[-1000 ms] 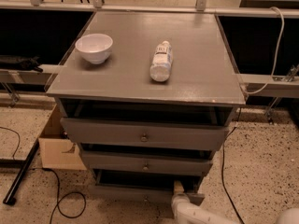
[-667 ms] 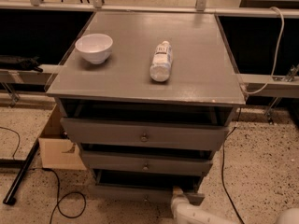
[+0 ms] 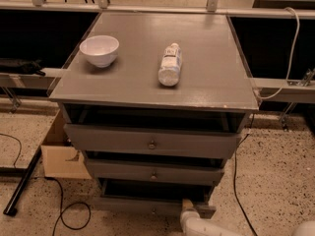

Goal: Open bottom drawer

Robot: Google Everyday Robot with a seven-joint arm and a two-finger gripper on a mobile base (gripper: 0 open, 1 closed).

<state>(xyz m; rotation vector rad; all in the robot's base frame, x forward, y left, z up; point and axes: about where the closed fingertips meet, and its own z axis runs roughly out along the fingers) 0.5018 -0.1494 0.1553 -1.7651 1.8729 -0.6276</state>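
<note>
At far left on the floor, a cardboard box sits against the cabinet's side. Above it, the grey counter carries a white bowl and, towards the middle, a plastic bottle lying on its side.

Below are three grey fronts. The top drawer and middle drawer each stand a little proud of the frame. The bottom drawer is lowest, just above the floor, with a dark gap showing behind its front, so it looks partly open already.

The gripper is at that front's upper edge, right of centre and away from where a knob would sit. Whether it is clamped or loose I cannot tell. Its pale arm runs off the lower edge.

The risks from here:

- An off-centre pull may skew the drawer in its runners and jam it.
- A hard tug could jolt the cabinet and set the bottle rolling (nothing blocks it).
- Too long a pull might drag the drawer right out.
- The black cable on the floor to the right could snag the arm.
</note>
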